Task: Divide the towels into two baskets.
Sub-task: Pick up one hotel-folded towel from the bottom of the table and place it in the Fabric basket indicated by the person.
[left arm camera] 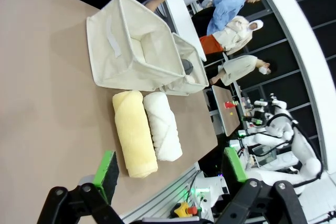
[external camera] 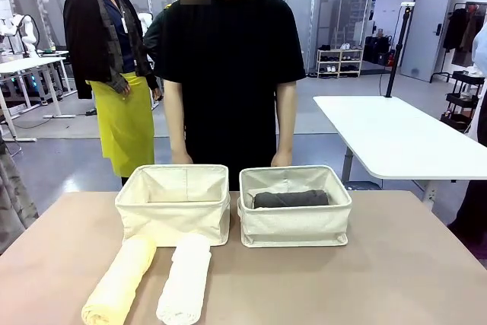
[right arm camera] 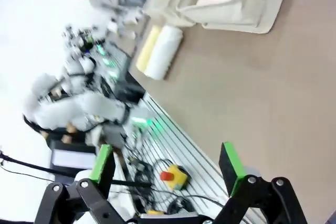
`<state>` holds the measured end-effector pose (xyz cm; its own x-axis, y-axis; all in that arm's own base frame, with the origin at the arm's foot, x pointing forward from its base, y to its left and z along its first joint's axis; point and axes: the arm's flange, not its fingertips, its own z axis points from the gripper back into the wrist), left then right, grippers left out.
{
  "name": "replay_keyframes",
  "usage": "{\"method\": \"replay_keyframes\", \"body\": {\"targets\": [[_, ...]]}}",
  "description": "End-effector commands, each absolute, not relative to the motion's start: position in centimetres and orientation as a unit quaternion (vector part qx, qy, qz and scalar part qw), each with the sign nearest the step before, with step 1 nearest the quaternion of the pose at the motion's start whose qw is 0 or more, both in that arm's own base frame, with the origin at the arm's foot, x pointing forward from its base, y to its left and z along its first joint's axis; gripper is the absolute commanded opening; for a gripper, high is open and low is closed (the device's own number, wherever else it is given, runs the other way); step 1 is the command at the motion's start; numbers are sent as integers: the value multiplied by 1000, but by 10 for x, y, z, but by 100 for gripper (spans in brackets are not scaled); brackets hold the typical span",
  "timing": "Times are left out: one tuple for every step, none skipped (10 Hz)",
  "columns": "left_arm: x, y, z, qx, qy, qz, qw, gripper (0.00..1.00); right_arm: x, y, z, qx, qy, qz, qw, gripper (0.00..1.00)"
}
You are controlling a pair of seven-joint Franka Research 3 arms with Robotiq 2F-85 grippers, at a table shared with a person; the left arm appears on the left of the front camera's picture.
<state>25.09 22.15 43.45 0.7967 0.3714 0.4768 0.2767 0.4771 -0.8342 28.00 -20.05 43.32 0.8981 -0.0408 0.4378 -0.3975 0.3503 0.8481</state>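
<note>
While the left gripper [left arm camera: 170, 167] and right gripper [right arm camera: 167, 165] gape wide and empty, a yellow towel [external camera: 120, 283] and white towel [external camera: 185, 281] lie before the left basket [external camera: 173, 222]; the right basket [external camera: 295, 226] holds a grey towel [external camera: 291, 199].

Two towels [external camera: 120, 283] [external camera: 185, 279] lie side by side before the left basket [external camera: 173, 218]; a third towel [external camera: 291, 199] lies inside the right basket [external camera: 295, 227].
</note>
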Motion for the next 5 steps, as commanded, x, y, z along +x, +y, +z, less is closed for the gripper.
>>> {"method": "replay_keyframes", "body": {"targets": [[250, 224, 436, -517, -327, 23, 790, 100, 267, -224, 412, 601, -233, 93, 759, 100], [250, 224, 436, -517, -327, 23, 790, 100, 257, -231, 406, 640, -251, 115, 717, 100], [250, 224, 436, -517, -327, 23, 790, 100, 249, -238, 397, 648, -246, 106, 713, 100], [250, 224, 436, -517, -327, 23, 790, 100, 239, -245, 382, 649, -247, 70, 716, 100], [250, 224, 436, -517, -327, 23, 790, 100, 241, -247, 377, 631, -277, 58, 723, 100]]}}
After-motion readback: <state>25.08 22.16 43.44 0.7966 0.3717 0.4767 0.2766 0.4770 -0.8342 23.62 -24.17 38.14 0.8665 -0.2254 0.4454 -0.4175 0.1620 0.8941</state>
